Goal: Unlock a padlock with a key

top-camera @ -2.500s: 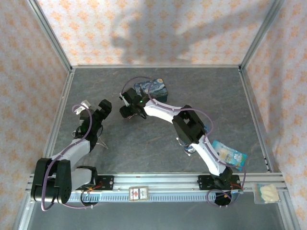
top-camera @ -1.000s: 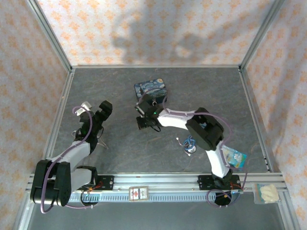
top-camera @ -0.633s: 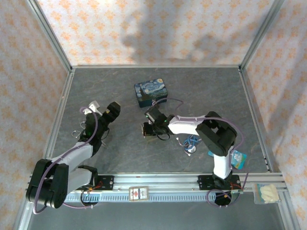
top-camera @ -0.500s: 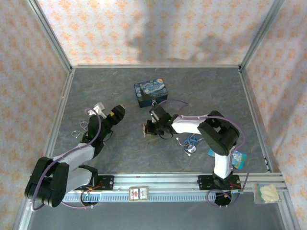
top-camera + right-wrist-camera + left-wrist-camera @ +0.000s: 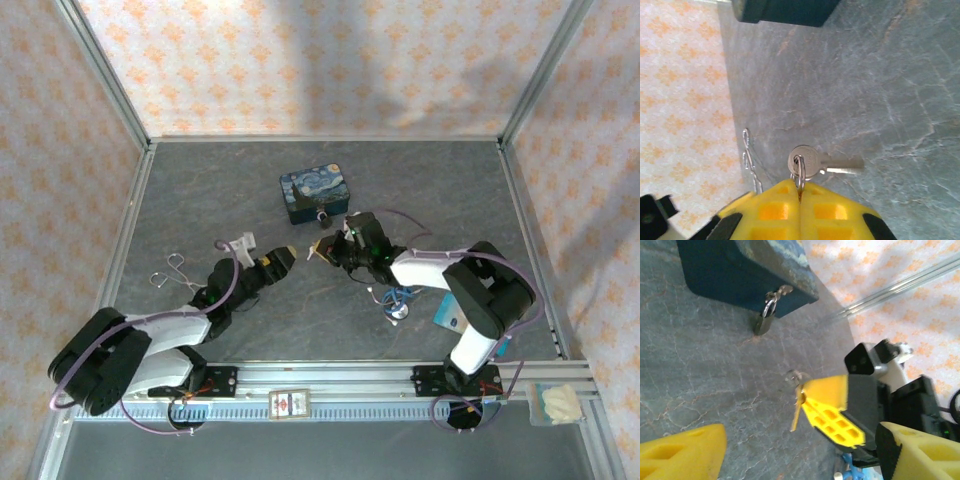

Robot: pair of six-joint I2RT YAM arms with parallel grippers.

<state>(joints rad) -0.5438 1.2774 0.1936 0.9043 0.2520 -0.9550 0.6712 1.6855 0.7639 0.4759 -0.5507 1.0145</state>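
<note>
Right gripper (image 5: 800, 194): pads pressed together, pinching the small ring of the key (image 5: 812, 162). The key hangs just past the tips with its blade lying out sideways, and it appears clear of the worktop (image 5: 695, 375). Held by the ring alone, the blade likely swings loose, which is a poor hold for aiming at a keyhole.

Left gripper (image 5: 279, 261): jaws stand apart with nothing between them. Its fingers (image 5: 682, 452) frame the key from either side, and the right gripper's tips sit close ahead. This reads as a handover set-up, with the left placed to take the key firmly. That is a judgement only.

Padlock (image 5: 763, 322): beyond the key as seen from the left gripper, apart from both grippers. It hangs by its shackle from the hasp on the front of the painted box (image 5: 735, 275), body drooping toward the worktop. The shackle looks closed, so unlocking is not yet done. The keyhole is too small to make out.

Containers: the painted box has its lid down and is fastened by the padlock. Its contents are hidden.

Also noted: a pair of metal scissors lies on the worktop, off to one side of the right gripper. A blue coiled cord (image 5: 397, 298) lies back beside the right arm.
</note>
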